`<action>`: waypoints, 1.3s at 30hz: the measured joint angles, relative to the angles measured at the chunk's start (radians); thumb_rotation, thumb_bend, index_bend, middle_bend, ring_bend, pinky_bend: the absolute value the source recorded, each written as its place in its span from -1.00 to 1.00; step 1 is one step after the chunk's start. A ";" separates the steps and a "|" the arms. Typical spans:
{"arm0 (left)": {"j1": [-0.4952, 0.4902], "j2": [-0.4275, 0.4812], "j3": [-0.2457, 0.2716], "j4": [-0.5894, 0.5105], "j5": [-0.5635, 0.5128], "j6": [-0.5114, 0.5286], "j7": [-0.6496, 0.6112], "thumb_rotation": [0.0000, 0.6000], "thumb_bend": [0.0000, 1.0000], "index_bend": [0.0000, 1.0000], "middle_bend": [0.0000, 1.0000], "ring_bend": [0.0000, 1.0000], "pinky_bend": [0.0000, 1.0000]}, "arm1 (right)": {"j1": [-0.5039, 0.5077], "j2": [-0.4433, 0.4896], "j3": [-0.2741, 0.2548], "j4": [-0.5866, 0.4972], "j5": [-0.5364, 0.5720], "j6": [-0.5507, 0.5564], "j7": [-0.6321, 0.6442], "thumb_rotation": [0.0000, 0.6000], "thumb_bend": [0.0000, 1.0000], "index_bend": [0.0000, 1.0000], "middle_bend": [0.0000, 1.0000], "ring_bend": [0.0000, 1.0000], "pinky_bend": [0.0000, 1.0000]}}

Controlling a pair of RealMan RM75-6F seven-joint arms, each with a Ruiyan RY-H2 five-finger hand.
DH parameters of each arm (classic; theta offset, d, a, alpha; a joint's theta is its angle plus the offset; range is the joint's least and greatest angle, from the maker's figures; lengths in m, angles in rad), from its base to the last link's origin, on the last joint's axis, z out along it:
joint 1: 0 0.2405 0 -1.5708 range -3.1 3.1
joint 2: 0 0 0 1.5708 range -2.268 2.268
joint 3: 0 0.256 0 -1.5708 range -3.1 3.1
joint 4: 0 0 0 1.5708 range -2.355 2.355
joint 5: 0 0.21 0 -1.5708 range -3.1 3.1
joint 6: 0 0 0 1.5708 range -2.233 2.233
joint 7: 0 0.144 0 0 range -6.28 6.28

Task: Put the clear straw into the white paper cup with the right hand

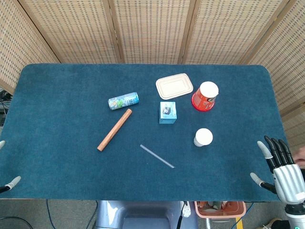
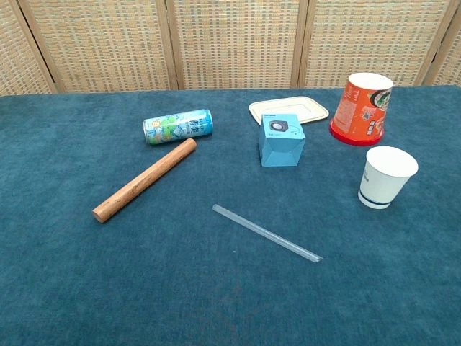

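A clear straw (image 1: 157,156) (image 2: 266,233) lies flat on the blue tabletop, slanting from upper left to lower right. The white paper cup (image 1: 203,137) (image 2: 386,177) stands upright to its right, mouth up, nothing inside that I can see. My right hand (image 1: 281,169) hovers at the table's front right corner, fingers spread and holding nothing, well right of the straw and cup. Only two fingertips of my left hand (image 1: 9,182) show at the left edge of the head view. The chest view shows neither hand.
A wooden rod (image 1: 115,129) and a lying drinks can (image 1: 123,100) sit left of the straw. Behind it are a small blue box (image 1: 167,112), a beige tray (image 1: 174,86) and a red noodle cup (image 1: 205,96). Wicker screens stand behind the table.
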 measured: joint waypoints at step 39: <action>-0.059 -0.003 -0.054 -0.013 -0.135 -0.145 0.016 1.00 -0.71 -1.00 -1.00 -1.00 -1.00 | 0.551 -0.160 0.028 -0.115 -0.196 -0.896 -0.342 1.00 0.83 -0.61 -0.93 -1.00 -1.00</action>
